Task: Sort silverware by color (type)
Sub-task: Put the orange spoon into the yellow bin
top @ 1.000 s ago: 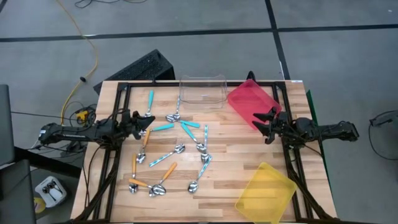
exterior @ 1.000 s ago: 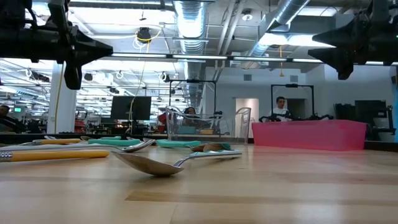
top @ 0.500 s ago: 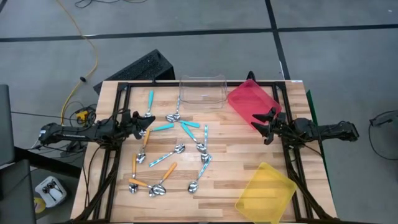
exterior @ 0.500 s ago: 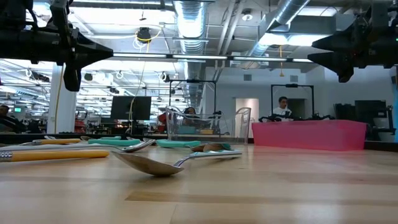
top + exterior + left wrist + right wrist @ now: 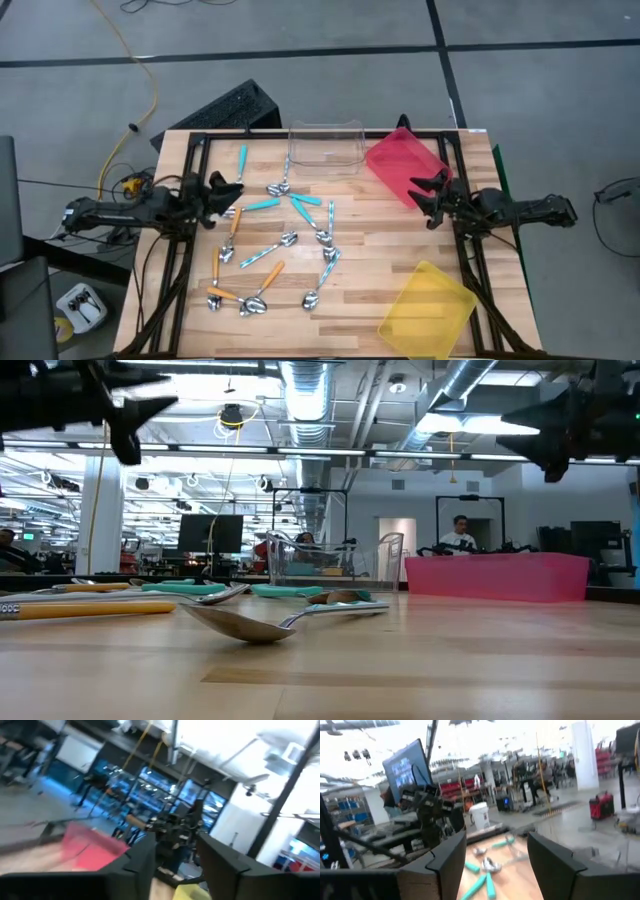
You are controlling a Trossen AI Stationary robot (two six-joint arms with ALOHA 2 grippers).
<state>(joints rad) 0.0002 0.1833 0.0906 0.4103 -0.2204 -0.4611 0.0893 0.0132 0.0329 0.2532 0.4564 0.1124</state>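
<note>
Where the table's [image 5: 390, 255] middle lies: spoons [image 5: 285, 240] scattered, orange, teal and light blue handles. Left gripper [image 5: 228, 192] at left edge, fingers spread, empty. Right gripper [image 5: 425, 195] beside red tray [image 5: 400, 160], fingers parted, empty.

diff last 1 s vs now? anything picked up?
Nothing picked up. The left gripper rose in the low view; the right gripper barely shifted. Both are open and empty. The spoons and the red tray lie as before.
</note>
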